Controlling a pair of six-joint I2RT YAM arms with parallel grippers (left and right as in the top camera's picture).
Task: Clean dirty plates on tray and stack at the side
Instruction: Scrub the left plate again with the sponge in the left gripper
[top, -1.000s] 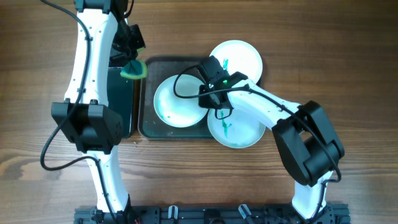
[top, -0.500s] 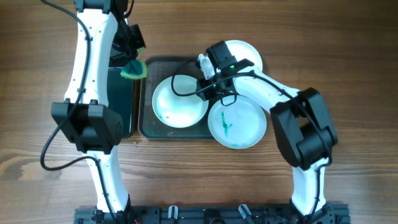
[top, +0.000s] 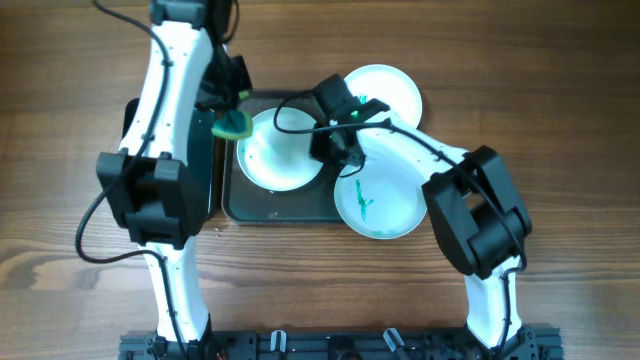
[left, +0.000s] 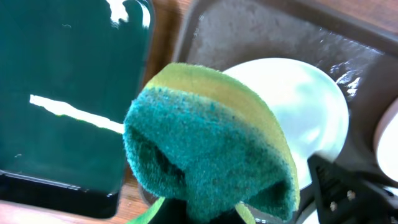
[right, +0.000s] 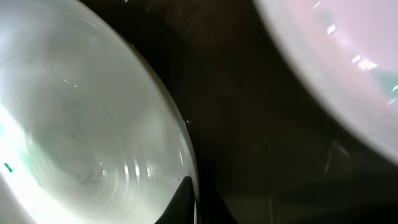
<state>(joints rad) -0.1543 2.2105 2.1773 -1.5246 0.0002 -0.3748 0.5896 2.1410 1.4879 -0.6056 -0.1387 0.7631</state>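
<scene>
A white plate lies in the dark grey tray. My right gripper is shut on its right rim; in the right wrist view one dark finger lies over the plate's edge. My left gripper is shut on a green and yellow sponge, held at the plate's left rim. The sponge fills the left wrist view, with the plate behind it. A plate with a green smear lies mostly in the tray's right end. A third white plate sits behind it.
A narrow black tray lies left of the grey tray, mostly under my left arm in the overhead view. The right arm crosses over the two plates on the right. Bare wooden table surrounds everything.
My left arm has swung right, bringing the sponge from over the black tray to the plate's left rim. My right gripper took the plate's right rim, and the plate shifted up and left.
</scene>
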